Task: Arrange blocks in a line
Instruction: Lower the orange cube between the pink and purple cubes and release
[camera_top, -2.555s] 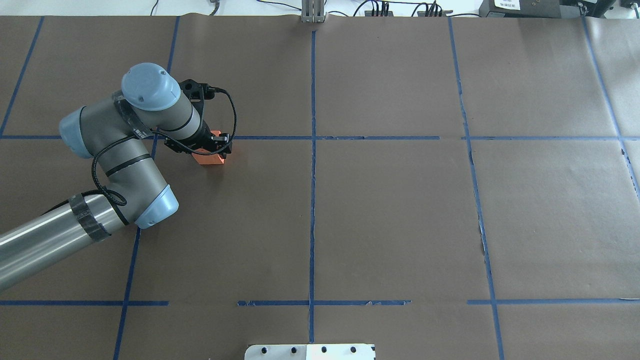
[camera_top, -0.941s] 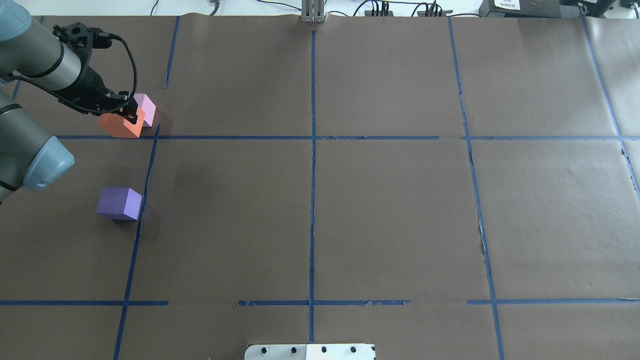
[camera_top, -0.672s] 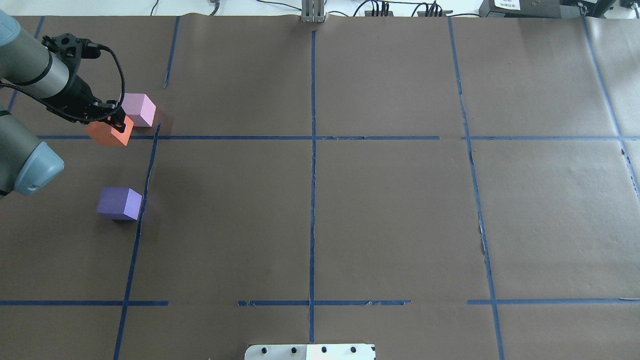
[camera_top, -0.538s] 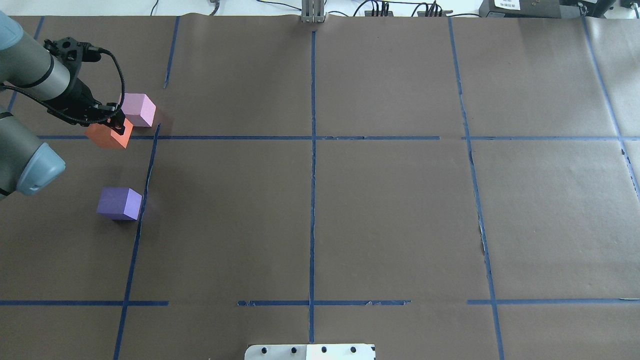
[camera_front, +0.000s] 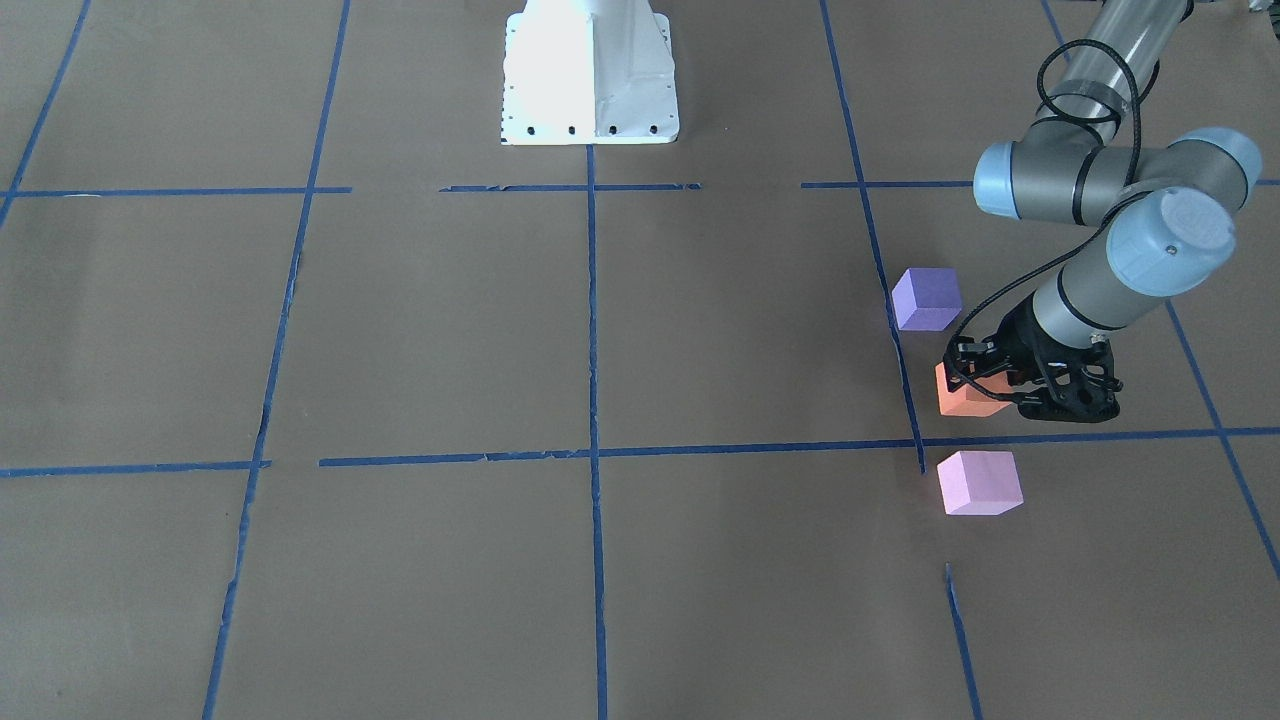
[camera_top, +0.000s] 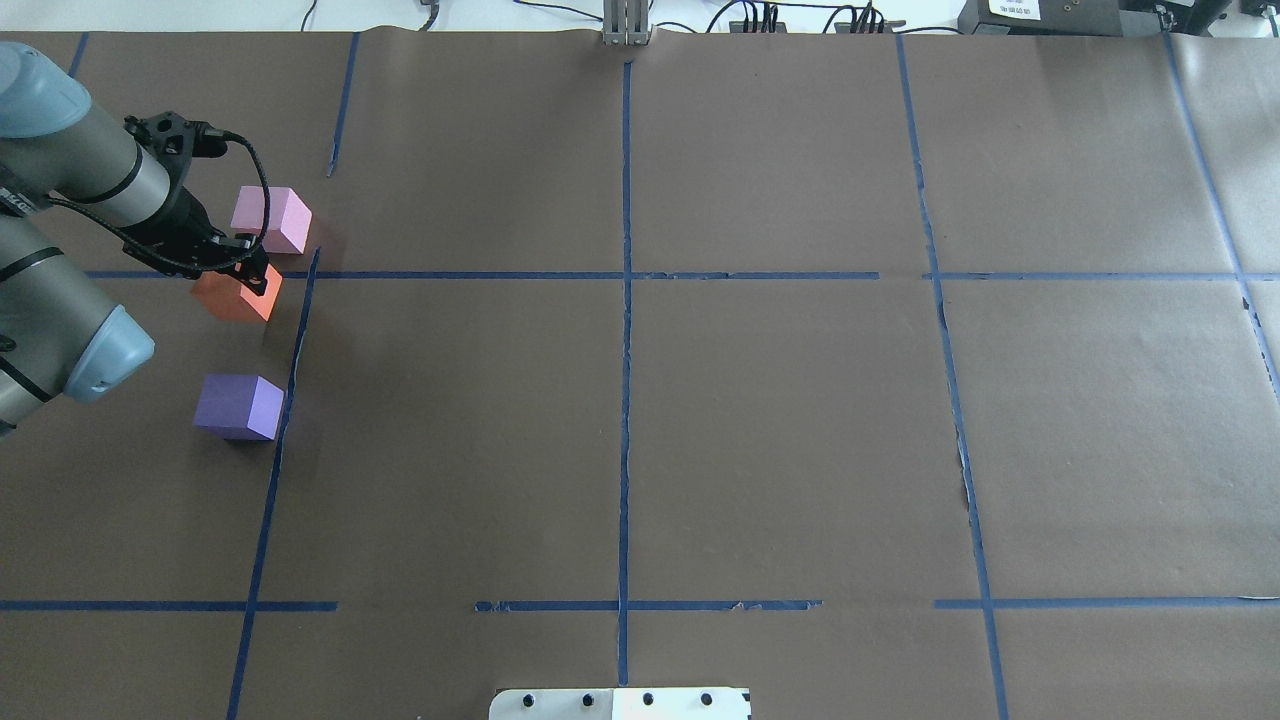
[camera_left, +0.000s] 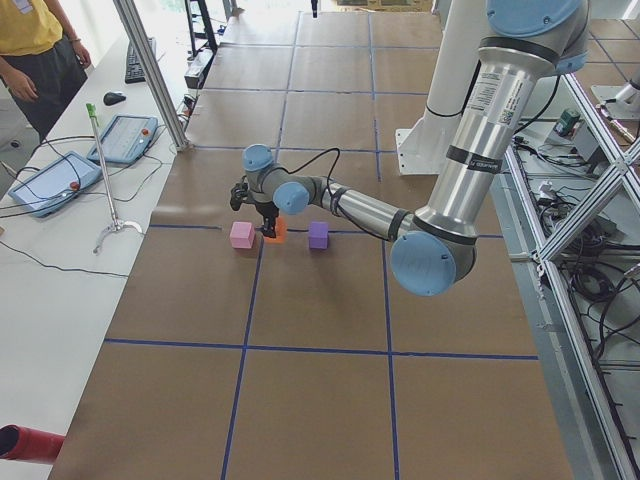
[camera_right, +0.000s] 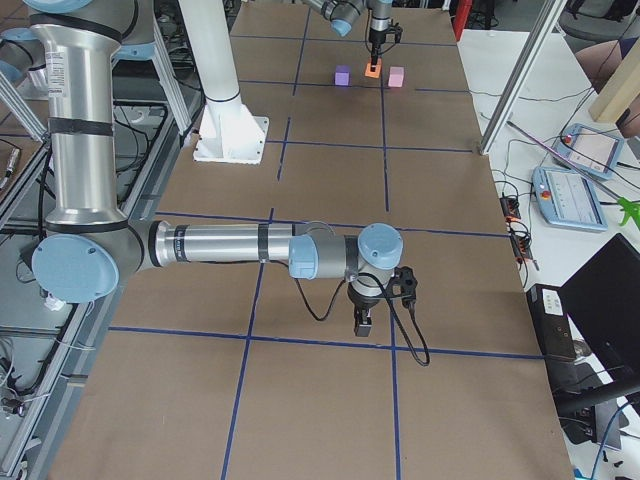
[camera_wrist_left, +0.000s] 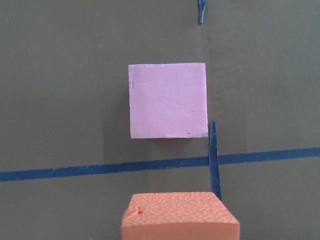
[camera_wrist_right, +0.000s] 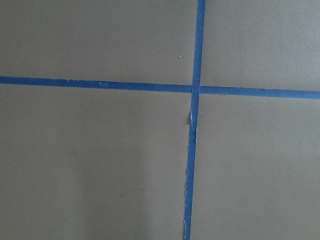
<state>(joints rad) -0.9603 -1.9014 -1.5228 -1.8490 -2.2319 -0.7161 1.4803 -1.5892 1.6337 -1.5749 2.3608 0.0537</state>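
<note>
My left gripper (camera_top: 248, 283) is shut on the orange block (camera_top: 233, 299) and holds it at the table's left side, just on the near side of a blue tape line. The pale pink block (camera_top: 272, 220) lies just beyond it and the purple block (camera_top: 238, 407) lies nearer to me. In the front-facing view the orange block (camera_front: 963, 400) sits between the purple block (camera_front: 927, 298) and the pink block (camera_front: 980, 482). The left wrist view shows the orange block (camera_wrist_left: 180, 217) and the pink block (camera_wrist_left: 168, 100). My right gripper (camera_right: 364, 322) shows only in the exterior right view; I cannot tell whether it is open or shut.
Brown paper with a grid of blue tape (camera_top: 624, 275) covers the table. The robot's white base (camera_front: 590, 70) stands at the near middle edge. A person (camera_left: 40, 50) and two tablets (camera_left: 125, 138) are beside the table's far side.
My left gripper carried the orange block leftward from near the table's middle-left past the pink block, then back toward me and a little right, to between the pink and purple blocks.
</note>
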